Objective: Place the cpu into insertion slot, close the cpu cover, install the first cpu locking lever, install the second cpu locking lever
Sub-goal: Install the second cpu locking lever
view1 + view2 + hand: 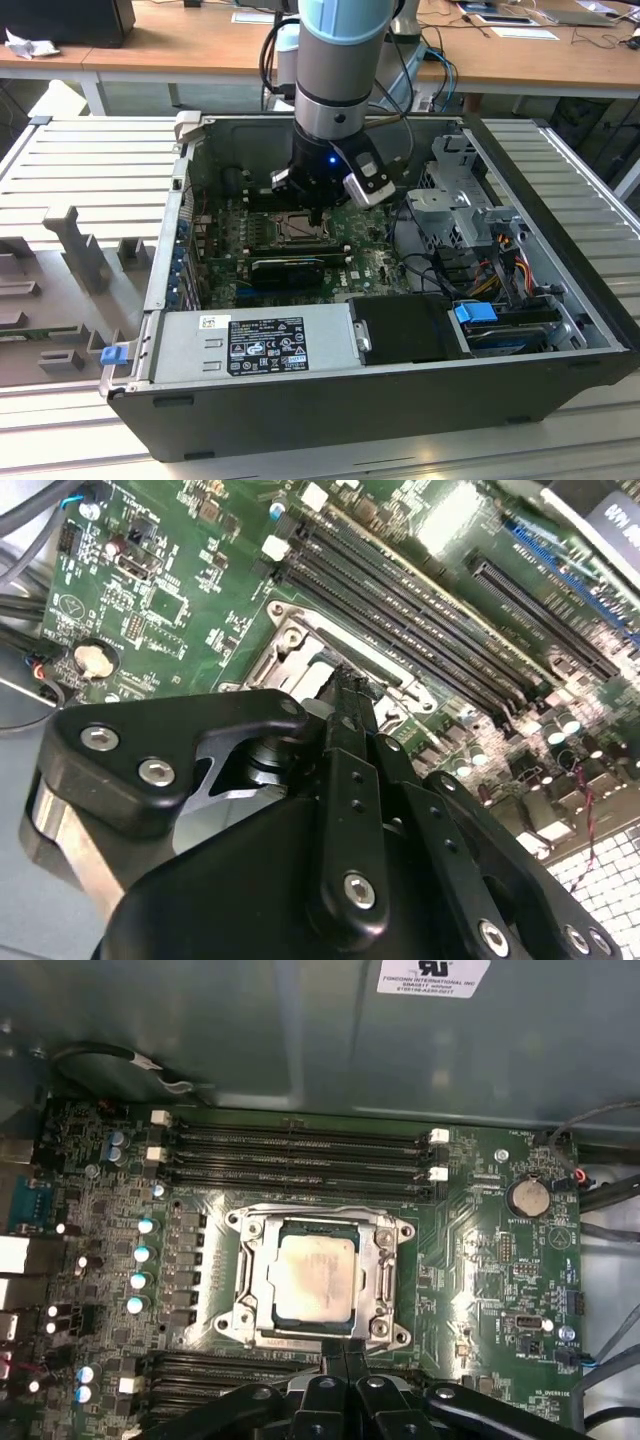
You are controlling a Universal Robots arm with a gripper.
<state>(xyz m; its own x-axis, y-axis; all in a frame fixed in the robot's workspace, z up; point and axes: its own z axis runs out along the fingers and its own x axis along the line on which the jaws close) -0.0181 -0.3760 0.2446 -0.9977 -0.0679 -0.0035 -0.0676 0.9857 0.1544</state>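
Note:
In the first wrist view the cpu (315, 1275), a square chip with a silvery-beige top, lies in the insertion slot (272, 1282) on the green board. The cpu cover (245, 1280), a silver frame plate, lies flat around it. My gripper (346, 1348) is shut with nothing between its black fingers. Its tips are at the socket's edge beside a bank of long black memory slots (220, 1370). The second wrist view has the gripper (350, 685) right over the cover (290, 665). In the exterior view the gripper (318, 213) hangs low over the socket (298, 228). How the locking levers stand I cannot tell.
The board sits deep in an open computer case (150, 290). A long black card (290, 268) lies just in front of the socket. A power supply (255, 345), a drive cage (460, 200) and loose cables (500, 250) crowd the exterior view's right and front.

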